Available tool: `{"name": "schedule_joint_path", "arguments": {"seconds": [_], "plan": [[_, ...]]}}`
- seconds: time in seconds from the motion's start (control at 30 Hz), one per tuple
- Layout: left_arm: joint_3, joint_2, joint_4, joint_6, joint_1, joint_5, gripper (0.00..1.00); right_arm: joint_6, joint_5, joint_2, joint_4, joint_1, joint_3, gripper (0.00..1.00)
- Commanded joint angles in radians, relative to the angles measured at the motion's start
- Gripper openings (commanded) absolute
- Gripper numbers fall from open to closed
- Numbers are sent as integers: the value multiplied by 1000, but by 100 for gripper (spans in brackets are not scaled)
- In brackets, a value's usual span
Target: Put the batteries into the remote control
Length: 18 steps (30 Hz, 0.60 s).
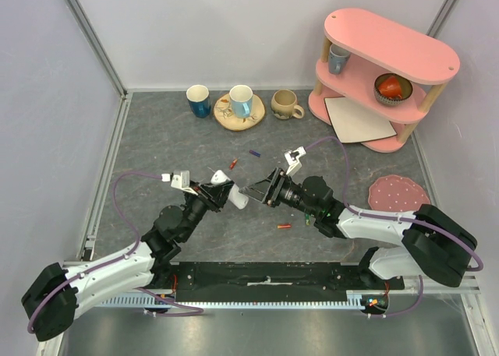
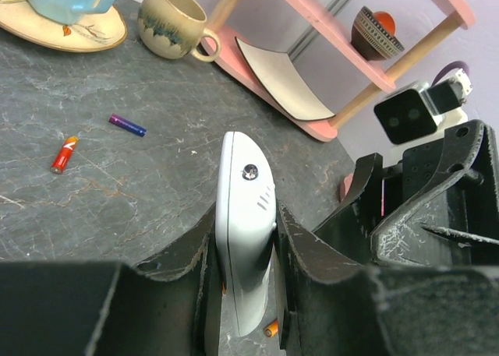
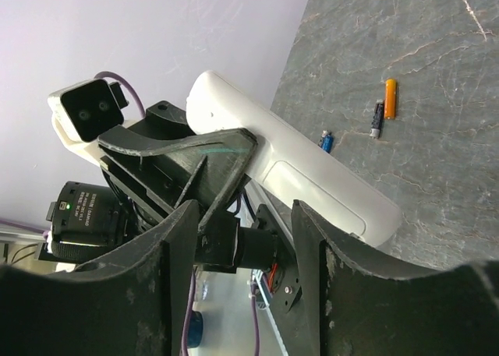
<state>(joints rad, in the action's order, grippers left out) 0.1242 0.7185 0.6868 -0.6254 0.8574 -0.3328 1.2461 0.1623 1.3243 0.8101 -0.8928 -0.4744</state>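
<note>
Remote control (image 1: 236, 199) — above table (image 1: 156, 146) centre, clamped edgewise in left gripper (image 2: 246, 247). Right gripper (image 3: 243, 212) — at its 3 o'clock, jaws apart (holding nothing). Batteries (image 1: 284, 226) loose on table: two at remote's 12 o'clock, two at 4 o'clock.

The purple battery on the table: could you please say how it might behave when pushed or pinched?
The purple battery is a thin cylinder lying on its side, so a sideways push would probably roll it. Small and smooth-looking, it may slip from a pinch. It looks rigid, unlikely to bend.

cups (image 1: 198, 100) x4 | batts (image 1: 284, 226) x4 top view | rmt (image 1: 232, 195) x1 | bowl (image 1: 390, 87) x1 | plates x3
</note>
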Motion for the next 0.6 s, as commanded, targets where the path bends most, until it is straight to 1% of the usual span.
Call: {"name": "schedule_joint_path", "arguments": {"seconds": [0.0, 0.17, 0.47, 0.57], "plan": [[14, -25, 80, -33, 5, -34, 2, -8, 20, -27, 18, 3, -4, 60], [28, -27, 105, -40, 3, -31, 2, 4, 39, -10, 23, 3, -1, 66], [37, -39, 102, -28, 3, -41, 2, 4, 57, -5, 24, 3, 3, 67], [48, -34, 95, -8, 3, -57, 2, 4, 60, -14, 24, 3, 20, 69]]}}
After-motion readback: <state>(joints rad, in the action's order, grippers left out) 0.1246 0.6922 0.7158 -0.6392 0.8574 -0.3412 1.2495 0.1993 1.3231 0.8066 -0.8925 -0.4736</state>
